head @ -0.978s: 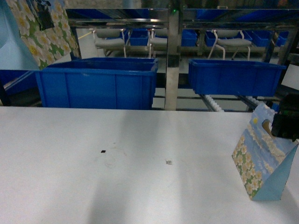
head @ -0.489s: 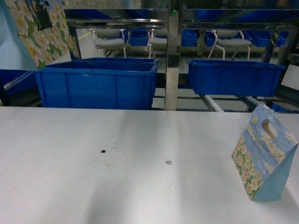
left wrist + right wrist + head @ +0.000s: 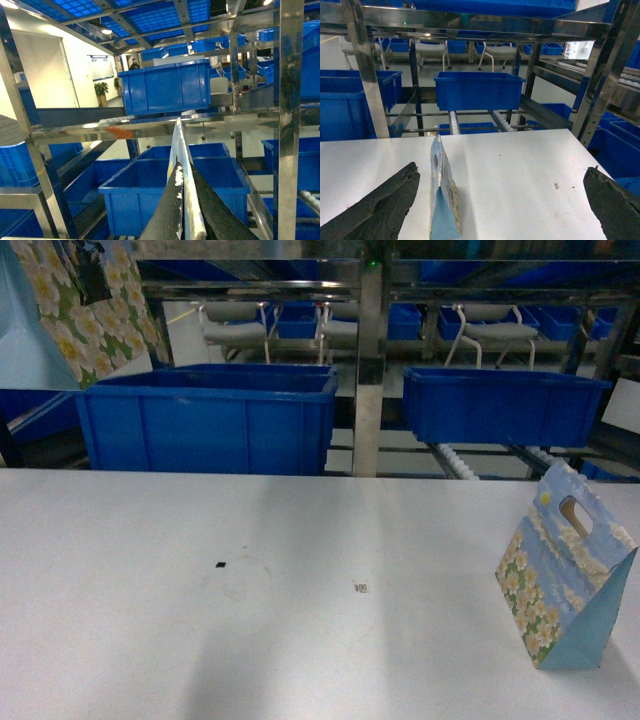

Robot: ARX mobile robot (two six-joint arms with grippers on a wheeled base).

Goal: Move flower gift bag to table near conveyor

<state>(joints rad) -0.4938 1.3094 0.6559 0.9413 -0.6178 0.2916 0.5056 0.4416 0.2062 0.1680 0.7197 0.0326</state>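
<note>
- Flower gift bag (image 3: 565, 580) stands upright on the right part of the white table (image 3: 250, 640), and our right gripper (image 3: 500, 210) is spread wide on the near side of it, touching nothing.
- Our left gripper (image 3: 182, 210) is pressed on the edge of a second flower bag (image 3: 75, 305), raised at the upper left before the conveyor (image 3: 455, 460) with blue bins (image 3: 205, 420).
</note>
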